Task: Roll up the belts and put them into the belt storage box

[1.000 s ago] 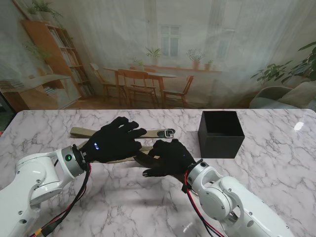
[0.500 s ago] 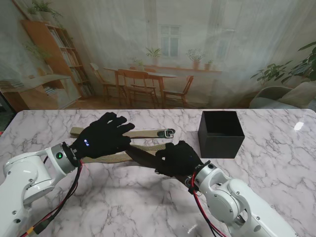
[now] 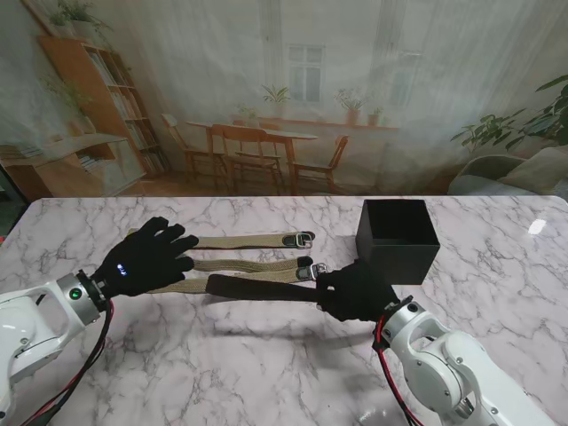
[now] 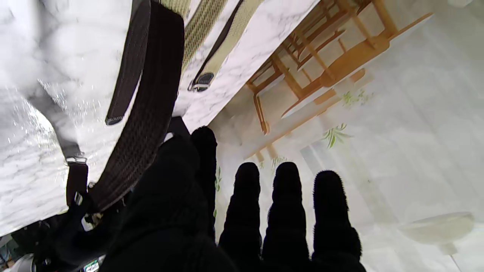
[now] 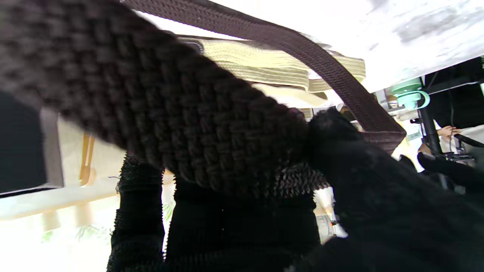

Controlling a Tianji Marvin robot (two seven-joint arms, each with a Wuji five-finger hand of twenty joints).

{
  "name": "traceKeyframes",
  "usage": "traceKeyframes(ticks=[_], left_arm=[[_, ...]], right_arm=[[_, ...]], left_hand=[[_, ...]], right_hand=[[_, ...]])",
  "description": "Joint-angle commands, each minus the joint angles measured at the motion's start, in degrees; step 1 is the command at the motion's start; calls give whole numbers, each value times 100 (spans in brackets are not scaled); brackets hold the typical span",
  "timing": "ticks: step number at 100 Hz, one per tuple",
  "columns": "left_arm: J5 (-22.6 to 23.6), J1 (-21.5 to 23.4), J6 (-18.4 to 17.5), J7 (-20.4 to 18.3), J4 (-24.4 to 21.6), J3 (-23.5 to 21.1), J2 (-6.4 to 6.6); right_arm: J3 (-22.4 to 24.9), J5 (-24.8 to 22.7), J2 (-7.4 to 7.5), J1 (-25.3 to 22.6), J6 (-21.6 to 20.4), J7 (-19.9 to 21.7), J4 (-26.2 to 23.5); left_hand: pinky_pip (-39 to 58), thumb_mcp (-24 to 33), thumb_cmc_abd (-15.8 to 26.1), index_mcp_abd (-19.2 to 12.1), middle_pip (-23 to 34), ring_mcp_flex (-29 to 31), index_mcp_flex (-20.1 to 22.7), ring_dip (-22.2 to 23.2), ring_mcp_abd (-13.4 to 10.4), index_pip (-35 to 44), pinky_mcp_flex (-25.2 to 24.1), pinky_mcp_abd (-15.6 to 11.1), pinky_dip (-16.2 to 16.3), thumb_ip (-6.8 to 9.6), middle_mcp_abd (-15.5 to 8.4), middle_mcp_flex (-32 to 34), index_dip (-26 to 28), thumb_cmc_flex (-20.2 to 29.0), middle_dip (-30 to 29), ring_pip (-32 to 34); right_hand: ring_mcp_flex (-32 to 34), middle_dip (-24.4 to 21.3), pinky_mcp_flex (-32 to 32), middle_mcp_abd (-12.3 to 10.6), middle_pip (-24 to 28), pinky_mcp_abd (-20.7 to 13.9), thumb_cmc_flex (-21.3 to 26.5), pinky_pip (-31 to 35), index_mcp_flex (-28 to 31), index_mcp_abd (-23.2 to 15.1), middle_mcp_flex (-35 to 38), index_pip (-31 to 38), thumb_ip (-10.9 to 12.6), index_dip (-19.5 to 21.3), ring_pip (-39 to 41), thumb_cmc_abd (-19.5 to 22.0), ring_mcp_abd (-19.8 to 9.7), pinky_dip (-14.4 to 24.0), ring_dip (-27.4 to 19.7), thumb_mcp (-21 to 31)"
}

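We are gripping the dark brown woven belt (image 3: 262, 288) at its buckle end with our right hand (image 3: 355, 291), fingers clamped around the webbing; the right wrist view is showing the strap pinched between thumb and fingers. The belt is stretching out flat toward nine o'clock, its free tail ending near our left hand (image 3: 142, 260). That hand is hovering with fingers apart above the tails of the two beige woven belts (image 3: 244, 240), which are lying parallel just beyond the brown one, toward twelve o'clock, their metal buckles (image 3: 304, 238) pointing to three o'clock. In the left wrist view the fingers are extended and holding nothing.

The black belt storage box (image 3: 397, 240) is standing at about one o'clock from our right hand, just beside it on the marble table (image 3: 266, 355), and from here it appears to be holding nothing, though we cannot see its floor. We are judging the task as barely begun: no belt is coiled yet, and all three remain to be rolled and placed.
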Motion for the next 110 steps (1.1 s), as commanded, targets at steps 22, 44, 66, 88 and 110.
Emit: traceKeyframes(ticks=[22,44,66,88,110], left_arm=[[54,184,144,-275,321,47,71],[-163,81,149,-319,418,156,37],[-580,73,89,-606,372,105,-44],[-1013,-24,41,-1030,433,186,-94],[-1922,-339,-44,-1738,610,359,-152]], right_arm=[[147,-157,56,-183,57,34,-32],[51,-125,62,-91,145,135,-18],[17,-78,52,-43,232,130,-6],[2,-51,43,-1,313,121,-10],[-48,-35,37,38,336,88,9]], left_hand=[[-90,115,169,93,-51,168,63,-51,-13,79,-39,191,-1,34,-15,147,38,241,14,-157],[-127,-139,512,132,-171,269,-442,-35,5,-973,-16,265,-33,-12,55,31,-583,-583,-71,-164],[-281,-252,933,744,-724,286,-1586,-104,154,-3089,-14,319,-108,16,448,-440,-2008,-1537,-588,-258],[-577,-266,592,1255,-1330,198,-2467,-373,357,-3848,8,268,-314,-10,951,-1086,-2842,-2612,-1329,-396],[-712,-250,-439,1421,-1478,40,-2943,-587,455,-3806,-13,164,-386,-67,1099,-1735,-3061,-3235,-1806,-483]], right_hand=[[233,59,43,130,227,-194,568,171,210,-566,345,193,73,319,371,82,-215,34,93,360],[243,82,76,128,214,-231,573,210,206,-548,348,174,77,382,398,94,-219,34,109,359],[239,105,120,137,213,-222,586,277,211,-507,350,153,78,416,429,97,-194,44,127,354],[218,123,89,154,216,-179,605,276,198,-478,348,134,81,435,430,119,-170,28,129,347],[175,130,53,129,204,-132,603,268,182,-512,332,119,82,454,403,139,-153,14,117,324]])
